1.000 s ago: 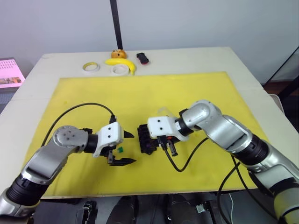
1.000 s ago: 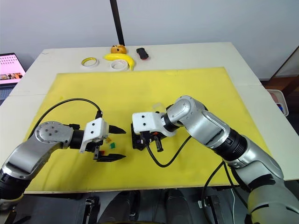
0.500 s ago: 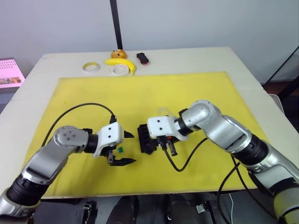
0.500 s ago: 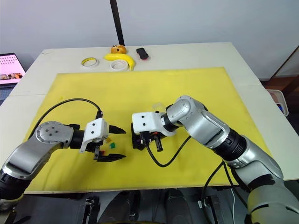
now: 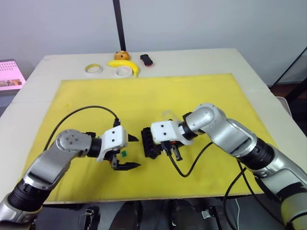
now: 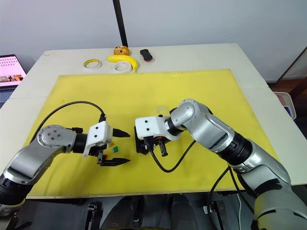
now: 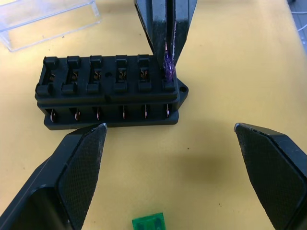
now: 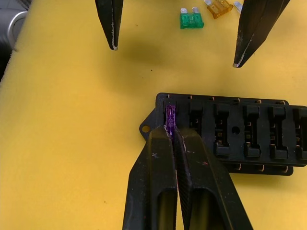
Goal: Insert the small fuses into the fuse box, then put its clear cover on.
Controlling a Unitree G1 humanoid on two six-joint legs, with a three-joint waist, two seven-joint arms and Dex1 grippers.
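The black fuse box [image 7: 110, 96] lies on the yellow mat [image 5: 144, 96], between my two grippers. My right gripper [image 8: 171, 132] is shut on a purple fuse [image 8: 170, 116], which stands in the box's end slot at one corner. The other slots facing me look empty. My left gripper [image 7: 170, 125] is open, a little way off from the box, with nothing between its fingers. A green fuse [image 8: 192, 20] and an orange-yellow fuse [image 8: 218, 5] lie loose on the mat under the left gripper. The clear cover [image 7: 48, 19] rests on the mat just beyond the box.
At the table's far edge, off the mat, are two tape rolls [image 5: 93, 69] [image 5: 123, 72], a banana [image 5: 127, 65], an orange object [image 5: 122, 55] and a small black-and-red object [image 5: 146, 59]. A screen [image 5: 9, 74] stands off the table's left side.
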